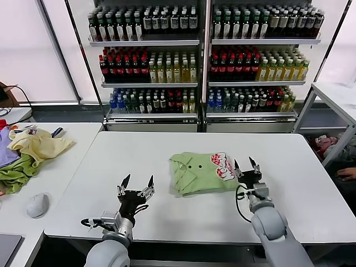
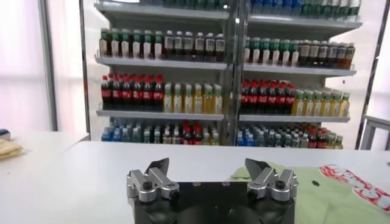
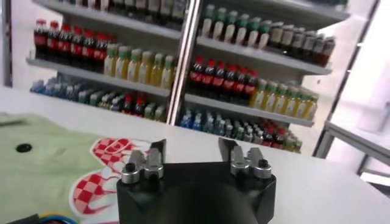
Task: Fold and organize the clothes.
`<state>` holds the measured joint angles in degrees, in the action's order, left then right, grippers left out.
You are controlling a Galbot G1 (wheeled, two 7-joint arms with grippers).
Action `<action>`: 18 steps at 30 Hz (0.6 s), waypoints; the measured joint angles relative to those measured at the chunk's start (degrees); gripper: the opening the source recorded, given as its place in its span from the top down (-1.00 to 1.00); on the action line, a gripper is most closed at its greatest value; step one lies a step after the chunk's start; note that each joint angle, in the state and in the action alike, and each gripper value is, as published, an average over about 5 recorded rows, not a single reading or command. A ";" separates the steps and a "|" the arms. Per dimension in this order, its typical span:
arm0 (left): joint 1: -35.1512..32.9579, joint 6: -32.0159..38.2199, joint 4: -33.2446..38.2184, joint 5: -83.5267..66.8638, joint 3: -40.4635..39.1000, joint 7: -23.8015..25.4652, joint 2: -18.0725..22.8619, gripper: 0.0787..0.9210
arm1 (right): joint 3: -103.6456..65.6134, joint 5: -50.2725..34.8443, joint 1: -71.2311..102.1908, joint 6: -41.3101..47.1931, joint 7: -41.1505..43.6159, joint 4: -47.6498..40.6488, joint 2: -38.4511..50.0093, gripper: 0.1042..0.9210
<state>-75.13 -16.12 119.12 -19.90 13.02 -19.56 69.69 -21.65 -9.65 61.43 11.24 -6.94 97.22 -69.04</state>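
The light green shirt [image 1: 199, 172] lies folded into a compact rectangle in the middle of the white table [image 1: 167, 150], buttons up, its red-and-white patch [image 1: 222, 166] at the right end. My right gripper [image 1: 246, 164] stands open just past that right edge, with nothing between its fingers; the right wrist view has the patch [image 3: 100, 173] beside it. My left gripper [image 1: 138, 181] waits open near the table's front, left of the shirt, whose edge [image 2: 329, 195] lies off to one side in the left wrist view.
A side table on the left holds a pale yellow garment [image 1: 40, 144], darker green and purple ones [image 1: 14, 169] and a white mouse [image 1: 38, 204]. Shelves of bottles [image 1: 200, 55] stand behind. A grey frame [image 1: 328, 117] is at the right.
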 measured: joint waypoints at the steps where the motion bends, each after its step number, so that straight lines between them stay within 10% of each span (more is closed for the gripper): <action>1: -0.13 0.05 0.16 0.23 0.04 0.07 -0.11 -0.77 | -0.99 -0.38 1.67 -0.32 0.26 1.65 -0.05 -0.40; 7: -1.01 0.27 1.14 1.42 0.12 0.51 -0.47 -0.77 | -6.49 -2.14 11.54 -2.02 2.13 10.96 -1.01 -0.73; 18: -3.21 0.78 3.22 3.54 0.95 0.81 -0.98 -0.77 | -11.24 -3.09 21.93 -3.32 4.47 20.63 -3.57 -0.76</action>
<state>-78.34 -15.35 122.34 -16.35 13.96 -18.75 68.71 -32.89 -12.73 83.36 7.92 -2.47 117.85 -72.61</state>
